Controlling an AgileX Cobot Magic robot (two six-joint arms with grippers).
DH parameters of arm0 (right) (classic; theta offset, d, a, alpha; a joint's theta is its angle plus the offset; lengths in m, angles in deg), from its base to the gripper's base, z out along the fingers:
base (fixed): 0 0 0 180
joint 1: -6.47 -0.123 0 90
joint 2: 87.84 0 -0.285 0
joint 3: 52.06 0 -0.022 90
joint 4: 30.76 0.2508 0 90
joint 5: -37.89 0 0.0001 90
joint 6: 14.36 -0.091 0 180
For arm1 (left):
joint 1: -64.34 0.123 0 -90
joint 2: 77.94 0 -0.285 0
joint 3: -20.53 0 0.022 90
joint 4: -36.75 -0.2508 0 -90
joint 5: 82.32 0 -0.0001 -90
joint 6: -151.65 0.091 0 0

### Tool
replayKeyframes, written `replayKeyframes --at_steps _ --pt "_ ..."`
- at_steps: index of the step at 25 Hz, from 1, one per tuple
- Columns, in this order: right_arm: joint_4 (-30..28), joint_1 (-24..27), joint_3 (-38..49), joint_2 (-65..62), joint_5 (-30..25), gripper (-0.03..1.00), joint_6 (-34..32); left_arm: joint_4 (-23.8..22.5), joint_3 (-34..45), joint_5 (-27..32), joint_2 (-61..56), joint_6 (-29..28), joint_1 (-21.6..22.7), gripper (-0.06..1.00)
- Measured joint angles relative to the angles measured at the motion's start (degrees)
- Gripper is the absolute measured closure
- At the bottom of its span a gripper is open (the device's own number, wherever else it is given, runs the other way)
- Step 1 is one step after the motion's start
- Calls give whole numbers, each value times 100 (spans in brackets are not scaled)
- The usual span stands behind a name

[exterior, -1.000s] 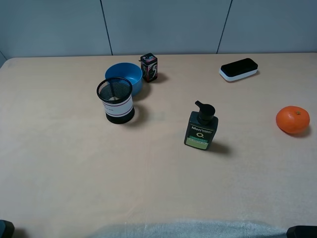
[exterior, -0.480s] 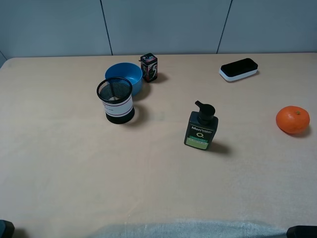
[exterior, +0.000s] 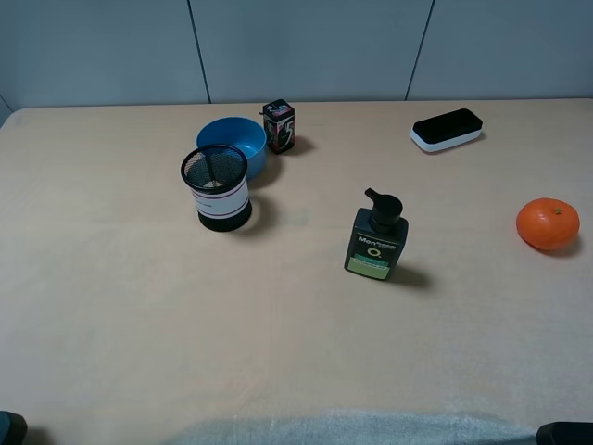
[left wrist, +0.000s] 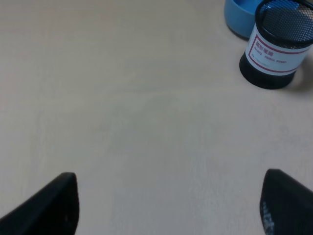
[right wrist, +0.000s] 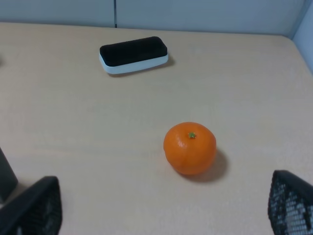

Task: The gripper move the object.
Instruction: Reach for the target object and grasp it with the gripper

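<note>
Looking light, stiff and slippery, the small dark-green pump bottle (exterior: 376,243) I would take by its flat body. My right gripper (right wrist: 162,208) stands open, empty.

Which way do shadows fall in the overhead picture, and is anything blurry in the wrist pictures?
Exterior high view: even light, no glare, soft shadows to the right of the pump bottle and mesh cup. Left wrist view: cup sharp, near jaws slightly soft. Right wrist view: orange sharp, faint shadow beside it.
</note>
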Motion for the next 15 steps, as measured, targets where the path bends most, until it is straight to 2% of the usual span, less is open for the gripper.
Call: replayKeyframes --at_steps 15 --pt "0 0 0 0 0 33 0 0 0 0 0 0 0 19"
